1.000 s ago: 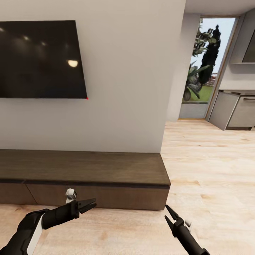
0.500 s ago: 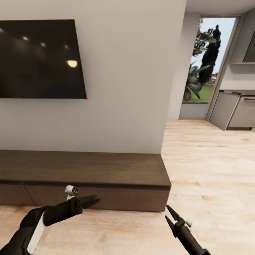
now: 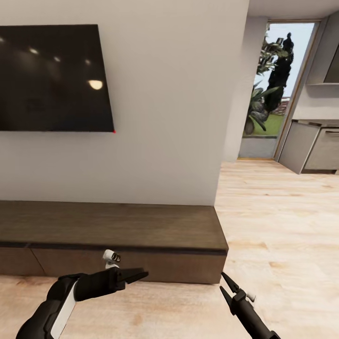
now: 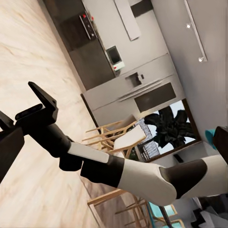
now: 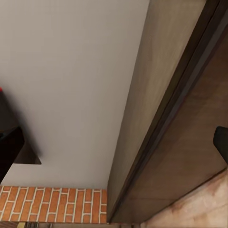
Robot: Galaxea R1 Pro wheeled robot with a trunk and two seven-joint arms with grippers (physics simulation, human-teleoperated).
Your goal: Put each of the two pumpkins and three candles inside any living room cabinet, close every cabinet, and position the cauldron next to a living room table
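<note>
**Two Fronts Shut, Nothing to Carry in Sight Yet**

Two black claws hang low in front of the long, low, dark-brown wooden cabinet [image 3: 113,226], and both are holding nothing. The left gripper [image 3: 137,274] points sideways along the cabinet's front, close to it, and its two thin fingers are slightly apart, open and empty. The right gripper [image 3: 227,286] sits near the cabinet's right corner, over the light wood-plank floor [image 3: 282,245], with its fingers spread a little, let go.

The cabinet stands against the plain white wall [image 3: 165,117], under the big black flat screen [image 3: 52,77]. Its flat top is bare. Its wide plain fronts look flush and shut in the head view, with just a thin dark line under the top. The right wrist view looks along that same brown wood [image 5: 190,142] and shows red brick [image 5: 52,206] past its end.

No orange pumpkin, no tan candle, no black pot and no grey table can be seen from here. So it is not possible to tell whether any of them are already inside the cabinet. With both claws bare and the fronts shut, the robot seems to be either about to pull a front open or between trips.

As far as can be told, what may be left is fetching the pumpkins and candles, putting them in, shutting the cabinet, and moving the pot beside the table.

The left wrist view shows the right arm [image 4: 142,173] with a far kitchen and wooden chairs [image 4: 118,137] behind it.
</note>
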